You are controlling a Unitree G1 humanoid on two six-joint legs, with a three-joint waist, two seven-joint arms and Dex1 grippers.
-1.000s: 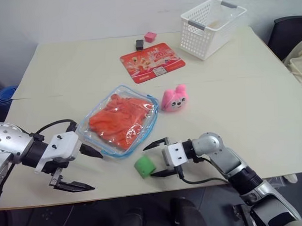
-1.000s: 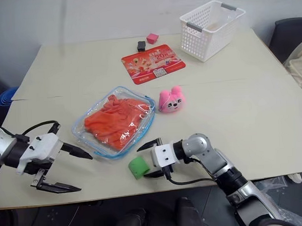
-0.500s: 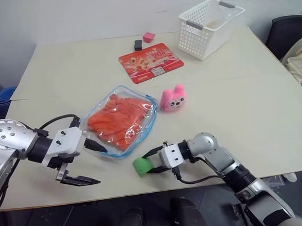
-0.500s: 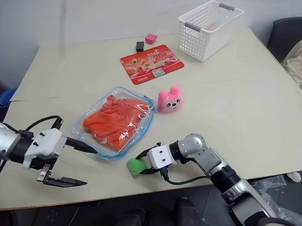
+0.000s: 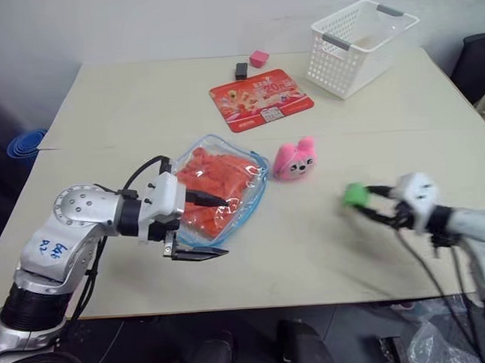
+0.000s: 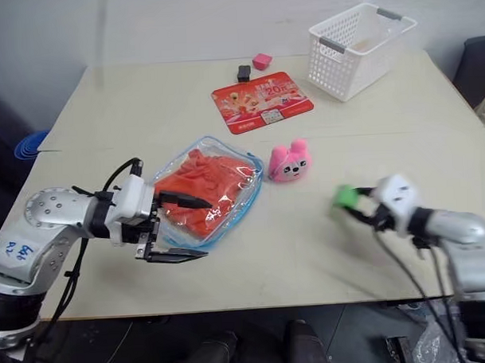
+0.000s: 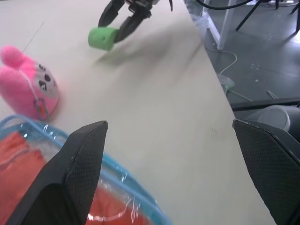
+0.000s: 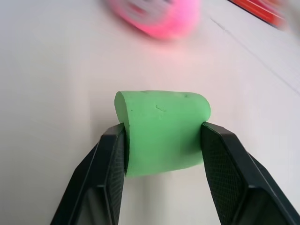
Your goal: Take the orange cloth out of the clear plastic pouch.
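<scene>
Swung off to lower right, the right claw (image 5: 369, 202) pinches a green block (image 5: 355, 195); the left claw (image 5: 198, 228), spread wide, hovers over the pouch (image 5: 247, 205) mid-frame, cloth (image 5: 210, 179) inside. Step: clearing, then gripping. Next needs the pouch's edge pinned.

Lighting's soft and even over the pale beige tabletop (image 5: 373, 256), pretty bright, with only faint shadows under stuff like the little pink plush bunny toy (image 5: 293, 160), and there's some white glare on the clear plastic pouch with blue piping (image 5: 245, 199). The right gripper (image 5: 369, 202) pinching the small green foam cylinder (image 5: 355, 195) is smeared by motion blur in the head views. In the right wrist view the cylinder's sharp-ish but the bunny behind it is a blurry blob.
</scene>
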